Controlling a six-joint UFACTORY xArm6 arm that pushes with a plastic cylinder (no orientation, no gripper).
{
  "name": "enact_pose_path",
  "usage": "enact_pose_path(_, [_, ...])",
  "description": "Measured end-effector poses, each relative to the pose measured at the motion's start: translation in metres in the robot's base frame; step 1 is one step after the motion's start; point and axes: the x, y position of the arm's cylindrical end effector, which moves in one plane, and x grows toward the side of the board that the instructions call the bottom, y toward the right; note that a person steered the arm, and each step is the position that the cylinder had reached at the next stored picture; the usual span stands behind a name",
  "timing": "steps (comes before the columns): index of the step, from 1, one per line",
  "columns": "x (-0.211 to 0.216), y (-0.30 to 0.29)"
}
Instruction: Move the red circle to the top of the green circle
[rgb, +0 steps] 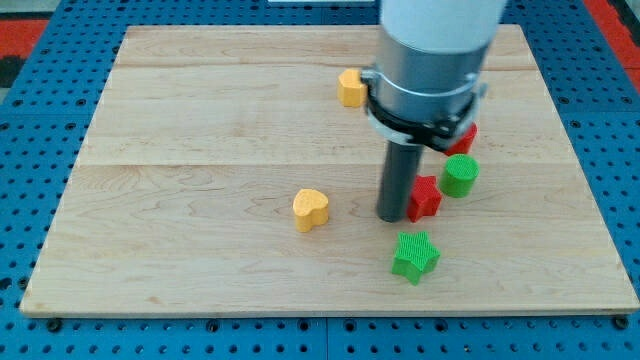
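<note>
My tip (391, 217) on wooden board (200, 150), touching left side of red star (426, 197). Green circle (461, 176) just right of red star. Red block (464, 137) above green circle, partly hidden by arm, shape unclear. Green star (415, 255) below tip. Yellow heart (311, 209) to tip's left. Yellow block (350, 88) near top.

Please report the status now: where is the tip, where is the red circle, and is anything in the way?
My tip down, touching red star. Red circle half hidden behind arm, above green circle. Nothing between them.
</note>
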Motion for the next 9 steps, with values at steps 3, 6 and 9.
enact_pose_path(3, [-0.019, 0.020])
enact_pose_path(6, [0.024, 0.045])
enact_pose_path(9, [-0.001, 0.064])
